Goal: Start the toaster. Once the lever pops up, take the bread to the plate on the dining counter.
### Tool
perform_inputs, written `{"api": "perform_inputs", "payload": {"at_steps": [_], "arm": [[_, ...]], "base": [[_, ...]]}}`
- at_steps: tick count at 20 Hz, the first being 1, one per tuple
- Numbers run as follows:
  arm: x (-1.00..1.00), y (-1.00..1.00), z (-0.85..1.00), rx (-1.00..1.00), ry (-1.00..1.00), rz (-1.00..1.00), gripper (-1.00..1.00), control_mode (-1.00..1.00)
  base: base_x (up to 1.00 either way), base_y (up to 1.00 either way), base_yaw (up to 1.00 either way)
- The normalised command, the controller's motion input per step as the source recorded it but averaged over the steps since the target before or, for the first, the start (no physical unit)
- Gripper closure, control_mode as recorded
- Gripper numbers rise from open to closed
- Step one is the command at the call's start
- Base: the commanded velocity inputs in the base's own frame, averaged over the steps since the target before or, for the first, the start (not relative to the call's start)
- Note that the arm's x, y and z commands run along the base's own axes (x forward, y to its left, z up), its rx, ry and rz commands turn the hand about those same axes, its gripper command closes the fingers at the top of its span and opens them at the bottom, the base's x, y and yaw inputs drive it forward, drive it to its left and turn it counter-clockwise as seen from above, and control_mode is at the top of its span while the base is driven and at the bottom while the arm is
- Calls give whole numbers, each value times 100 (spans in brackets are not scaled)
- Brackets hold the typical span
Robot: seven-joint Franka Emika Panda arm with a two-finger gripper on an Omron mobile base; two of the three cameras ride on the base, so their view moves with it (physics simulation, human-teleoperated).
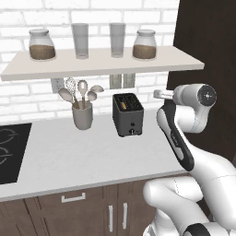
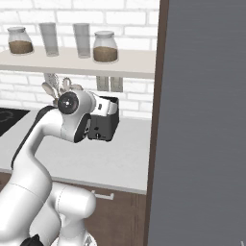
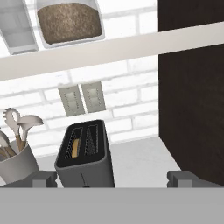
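Observation:
The dark grey toaster [image 1: 127,115] [image 3: 85,158] stands on the light counter by the brick wall, its knob low on the front face. The bread [image 3: 75,148] [image 1: 123,105] sits down in the left slot, with only its golden top edge showing. My gripper [image 1: 158,94] [image 3: 113,178] hovers to the right of the toaster, a little above its top and apart from it. It is open wide with nothing between the fingertips [image 3: 43,177]. In the right base view my wrist covers part of the toaster [image 2: 104,126]. The plate and the dining counter are out of view.
A grey utensil cup [image 1: 83,115] stands left of the toaster. A shelf [image 1: 101,64] with jars and glasses hangs above it. A black cooktop [image 1: 11,150] lies at the far left. A tall dark cabinet [image 1: 207,41] closes off the right side.

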Motion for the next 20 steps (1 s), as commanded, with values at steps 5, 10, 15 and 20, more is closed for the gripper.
{"api": "perform_inputs", "payload": {"at_steps": [5,10,15,20], "arm": [[0,0,0,0,0,0,-100,-100],[0,0,0,0,0,0,-100,-100],[0,0,0,0,0,0,-100,-100],[0,0,0,0,0,0,-100,-100]], "base": [[0,0,0],[0,0,0],[0,0,0],[0,0,0]]}}
